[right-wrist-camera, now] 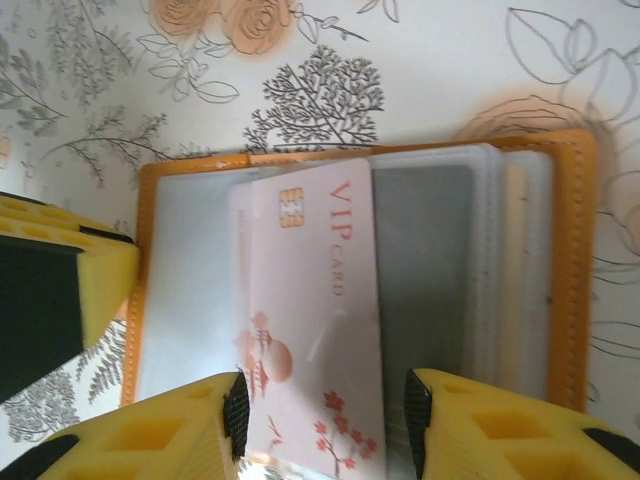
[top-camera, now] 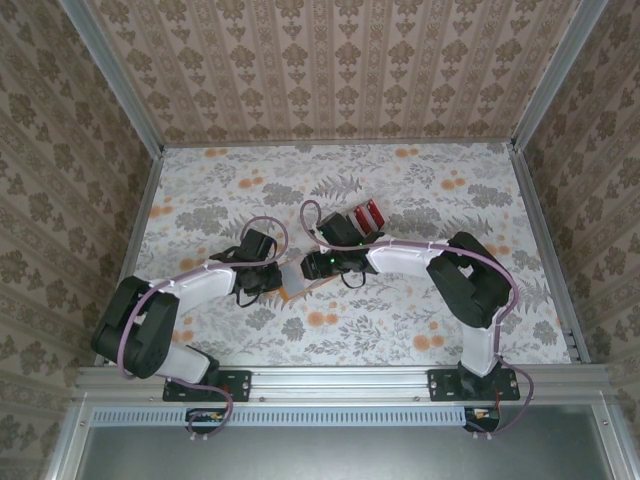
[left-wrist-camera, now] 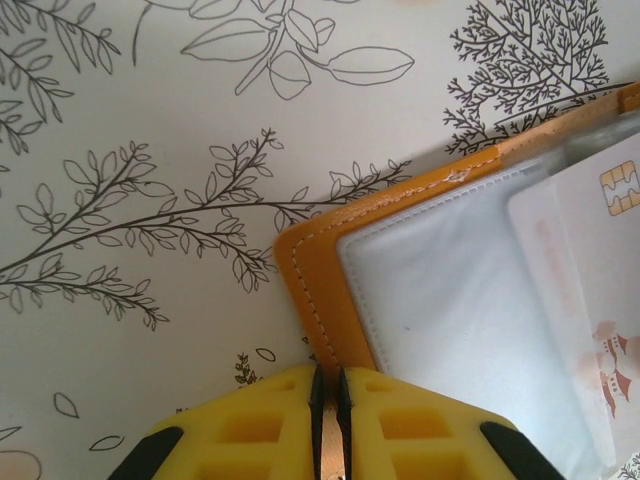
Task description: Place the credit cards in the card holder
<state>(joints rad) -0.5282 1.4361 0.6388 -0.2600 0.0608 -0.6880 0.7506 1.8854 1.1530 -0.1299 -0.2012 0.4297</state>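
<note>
The card holder [right-wrist-camera: 570, 250], an orange-tan wallet with clear inner sleeves, lies open on the flowered cloth. A pale credit card [right-wrist-camera: 315, 290] marked VIP, with a gold chip, lies on its sleeves. My right gripper [right-wrist-camera: 325, 410] stands open astride the card's near end, and its right pad is clear of the card. My left gripper [left-wrist-camera: 328, 400] is shut on the card holder's [left-wrist-camera: 320, 290] orange edge, with the same pale card [left-wrist-camera: 590, 260] at the right. From above, both grippers meet over the holder [top-camera: 295, 292], the left [top-camera: 272, 280] and the right [top-camera: 312, 266]. Red credit cards [top-camera: 367, 214] stand just behind.
The table [top-camera: 450, 320] is covered with a floral cloth and closed in by patterned walls at the back and both sides. A metal rail [top-camera: 340, 378] runs along the near edge. The left gripper's yellow finger [right-wrist-camera: 60, 280] shows beside the holder's left edge.
</note>
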